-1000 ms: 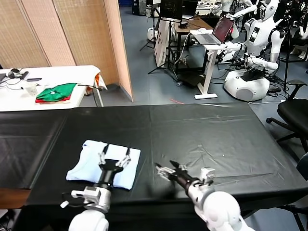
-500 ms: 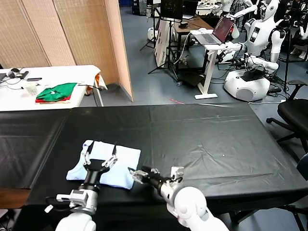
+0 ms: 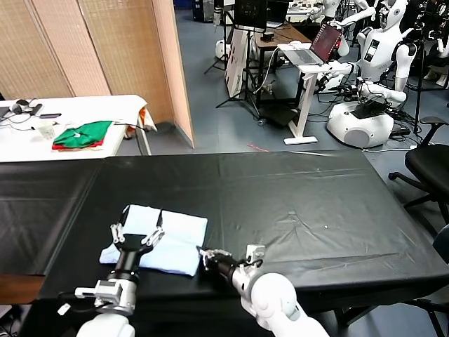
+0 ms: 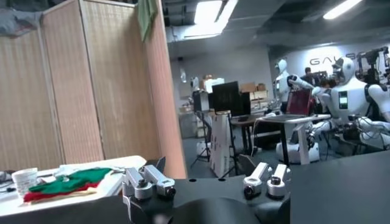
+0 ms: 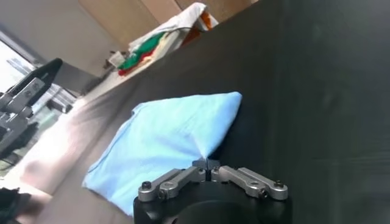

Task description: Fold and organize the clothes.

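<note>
My robot's arms are glossy white rounded shells, each narrowing to a black wrist and a gripper, left gripper (image 3: 136, 232) and right gripper (image 3: 206, 253), of silver-grey linkage bars pinned with small dark screws and tipped with black fingers.

I read only partial dark letters, "GAL", high on the far pale wall (image 4: 341, 61) behind the robots.

Green-and-red folded garments (image 3: 82, 135) lie on a white table (image 3: 105, 109).
</note>
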